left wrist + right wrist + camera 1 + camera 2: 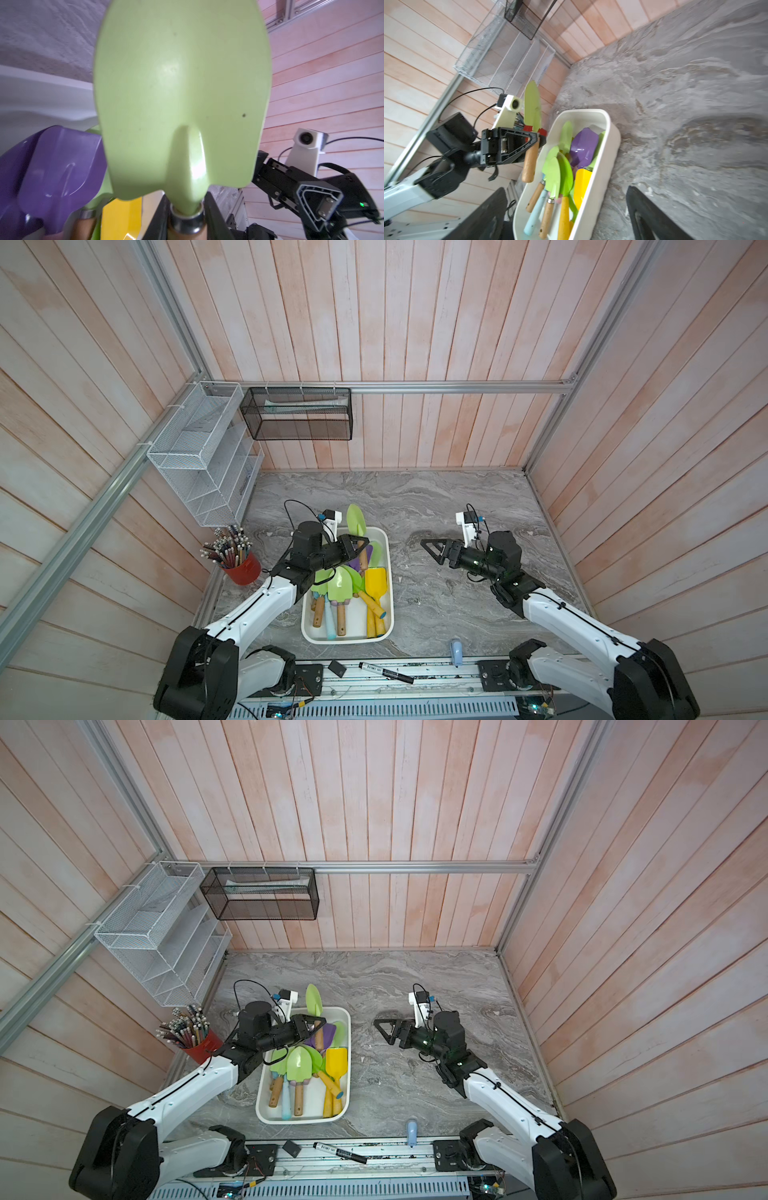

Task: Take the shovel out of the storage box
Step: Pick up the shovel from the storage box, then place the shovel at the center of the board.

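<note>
We're lifting out: the left claw (pixel 536 135) is pinching the green shovel (pixel 532 104) by its neck, handle hanging over the storage box (pixel 612 141) beneath the claw. The right claw (pixel 428 545) is sitting spread, well apart. Next we're probably needing to clear the rim sideways.

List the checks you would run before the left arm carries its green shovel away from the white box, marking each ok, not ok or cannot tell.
1. Left tool shut on the wooden handle of the light green shovel: ok.
2. Shovel raised above the storage box, handle end hanging free: ok in the right wrist view.
3. Other shovels lying in the box, none hooked on the held one: ok, as far as can be seen.
4. Right tool open and well apart from the box: ok.
5. Bare table beside the box for a set-down: ok.
6. Grip firm enough not to slip: cannot tell.
</note>
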Robot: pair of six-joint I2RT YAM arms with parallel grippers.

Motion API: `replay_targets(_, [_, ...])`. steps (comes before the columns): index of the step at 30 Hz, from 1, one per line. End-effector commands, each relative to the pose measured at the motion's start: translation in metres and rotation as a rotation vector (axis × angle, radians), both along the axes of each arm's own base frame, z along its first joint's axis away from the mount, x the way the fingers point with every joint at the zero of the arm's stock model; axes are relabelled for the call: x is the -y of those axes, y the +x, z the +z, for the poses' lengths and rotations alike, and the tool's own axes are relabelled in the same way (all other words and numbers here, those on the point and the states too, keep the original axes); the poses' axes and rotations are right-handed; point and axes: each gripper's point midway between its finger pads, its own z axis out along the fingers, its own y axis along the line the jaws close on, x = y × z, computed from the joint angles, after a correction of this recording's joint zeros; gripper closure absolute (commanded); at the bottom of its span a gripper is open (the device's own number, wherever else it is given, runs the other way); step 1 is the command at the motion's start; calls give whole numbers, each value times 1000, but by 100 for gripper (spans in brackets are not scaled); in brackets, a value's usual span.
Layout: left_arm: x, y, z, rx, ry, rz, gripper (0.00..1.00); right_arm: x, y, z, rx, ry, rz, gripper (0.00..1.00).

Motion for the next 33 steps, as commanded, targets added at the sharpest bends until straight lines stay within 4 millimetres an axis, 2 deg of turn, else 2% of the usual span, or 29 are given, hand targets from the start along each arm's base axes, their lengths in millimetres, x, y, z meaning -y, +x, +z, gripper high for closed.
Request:
replay_targets(1, [16, -5, 44, 136, -147, -132, 87, -27, -17, 31, 41, 123, 154, 9])
replay_targets(6, [23, -9, 60, 177, -218, -195, 88, -57, -26, 38, 46, 150, 272, 11])
replay_targets(15, [26, -14, 76, 211, -298, -243, 87, -92, -34, 49, 28, 254, 377, 16])
replay_targets(27, [26, -17, 84, 215, -358, -249, 87, -124, -42, 58, 21, 337, 500, 30])
replay_targets(33, [26, -15, 87, 218, -383, -241, 87, -134, -42, 60, 17, 379, 483, 37])
